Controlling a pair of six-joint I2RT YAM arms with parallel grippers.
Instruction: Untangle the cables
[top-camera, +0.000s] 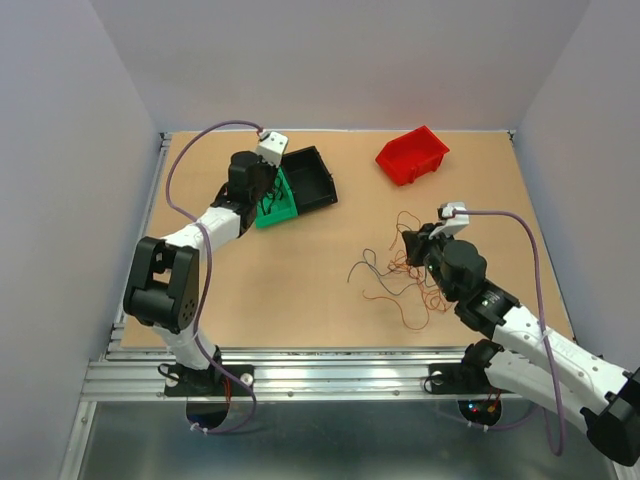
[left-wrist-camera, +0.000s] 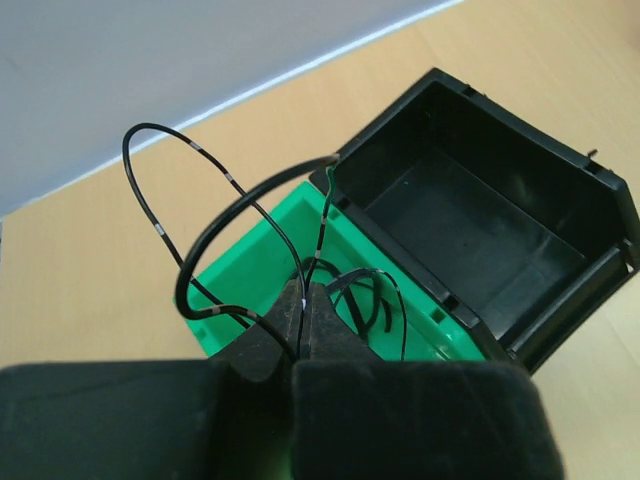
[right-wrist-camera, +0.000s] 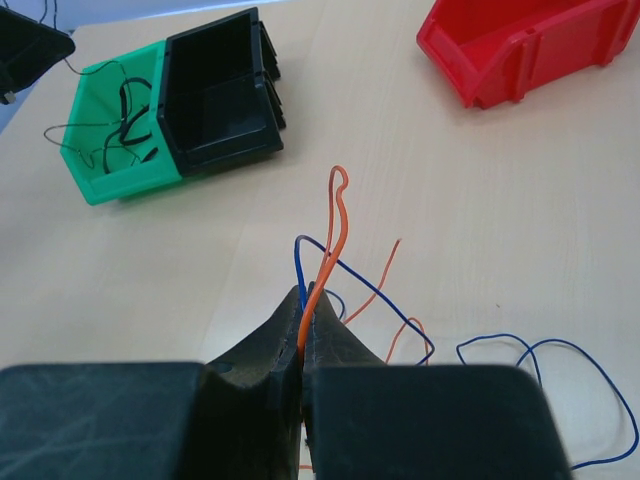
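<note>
The left gripper (left-wrist-camera: 305, 303) has its fingers pressed together on a thin black cable (left-wrist-camera: 150, 126). The cable arcs up from the tips over the green bin (left-wrist-camera: 250, 262) (more black strands lie coiled inside it), just beside the black bin (left-wrist-camera: 470, 235). The right gripper (right-wrist-camera: 303, 308) pinches an orange cable (right-wrist-camera: 334, 222) that rises straight from its tips, with a blue cable (right-wrist-camera: 299, 262) close behind. The other cables (top-camera: 400, 272) sprawl on the table (top-camera: 280, 300) around that gripper.
</note>
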